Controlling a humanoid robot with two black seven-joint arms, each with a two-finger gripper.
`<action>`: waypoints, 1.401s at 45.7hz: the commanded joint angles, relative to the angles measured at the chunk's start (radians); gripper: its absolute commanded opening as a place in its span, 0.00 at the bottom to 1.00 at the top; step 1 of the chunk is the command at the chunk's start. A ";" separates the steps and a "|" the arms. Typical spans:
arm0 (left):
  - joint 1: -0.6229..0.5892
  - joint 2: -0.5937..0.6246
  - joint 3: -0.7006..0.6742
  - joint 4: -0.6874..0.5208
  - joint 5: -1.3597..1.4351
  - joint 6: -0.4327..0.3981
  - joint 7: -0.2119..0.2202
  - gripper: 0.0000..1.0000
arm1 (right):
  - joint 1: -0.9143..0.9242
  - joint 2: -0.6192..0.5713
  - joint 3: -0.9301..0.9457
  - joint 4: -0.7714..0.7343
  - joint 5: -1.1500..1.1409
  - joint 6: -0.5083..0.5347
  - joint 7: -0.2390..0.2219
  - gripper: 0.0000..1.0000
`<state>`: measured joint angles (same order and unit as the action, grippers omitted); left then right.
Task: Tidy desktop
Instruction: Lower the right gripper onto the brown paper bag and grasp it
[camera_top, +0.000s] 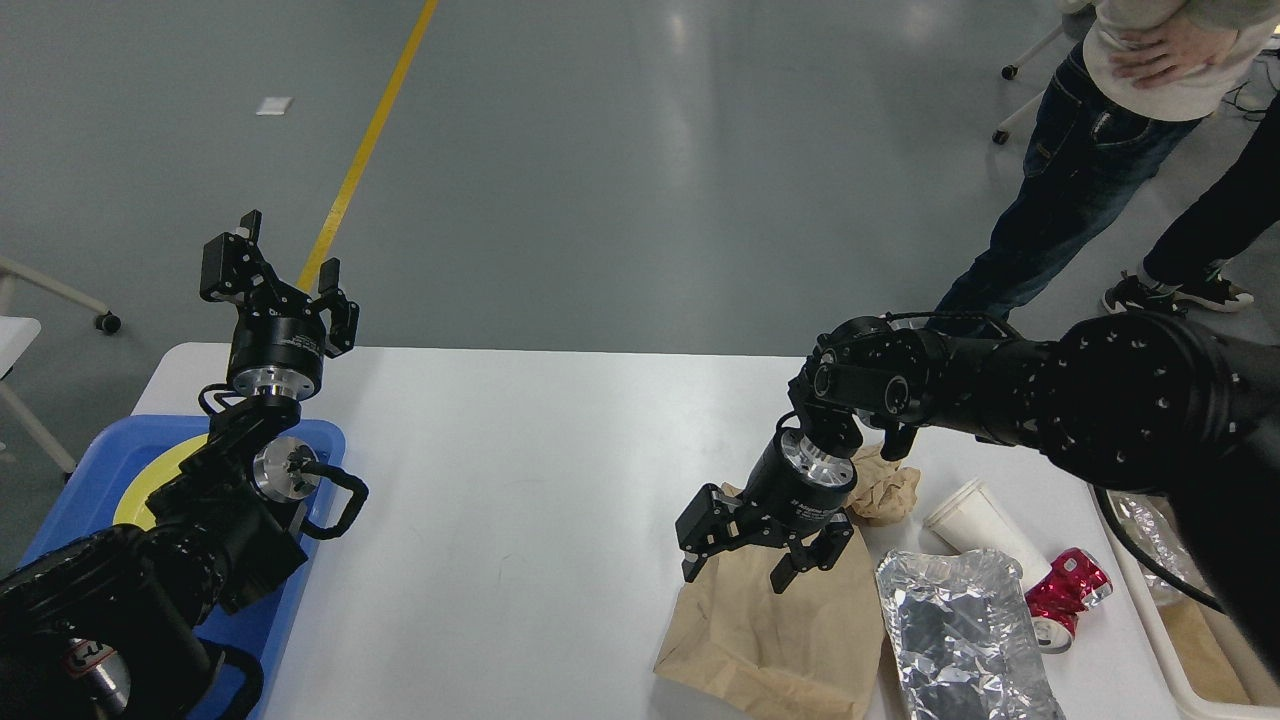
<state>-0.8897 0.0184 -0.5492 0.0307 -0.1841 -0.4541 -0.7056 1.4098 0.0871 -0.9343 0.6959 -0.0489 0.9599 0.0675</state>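
White desktop (520, 470) long axis left to right, right gripper (735, 572) fingers apart over brown paper bag (775, 630), left gripper (285, 262) fingers apart

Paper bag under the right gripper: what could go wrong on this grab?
The right gripper is open over the flat paper bag; the fingers may slide off or only crease it. The foil overlaps the bag's right edge and may drag along. The cup and red can lie close and could roll.

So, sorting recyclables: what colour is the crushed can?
Red with a silver end, seen in the head view: crushed can beside the white cup.
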 joint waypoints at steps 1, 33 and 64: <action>0.000 0.000 0.000 0.000 0.000 0.000 0.000 0.96 | -0.052 0.019 0.012 -0.067 -0.002 -0.012 0.000 1.00; 0.000 0.000 0.000 0.000 0.000 0.000 0.000 0.96 | -0.141 0.014 0.032 -0.131 0.008 -0.095 -0.017 0.86; 0.000 0.000 0.000 0.000 0.000 0.000 0.000 0.96 | -0.129 0.014 0.025 -0.116 -0.008 -0.079 -0.014 1.00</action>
<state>-0.8897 0.0184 -0.5492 0.0307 -0.1842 -0.4541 -0.7056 1.2727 0.1000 -0.9003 0.5790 -0.0548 0.8799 0.0553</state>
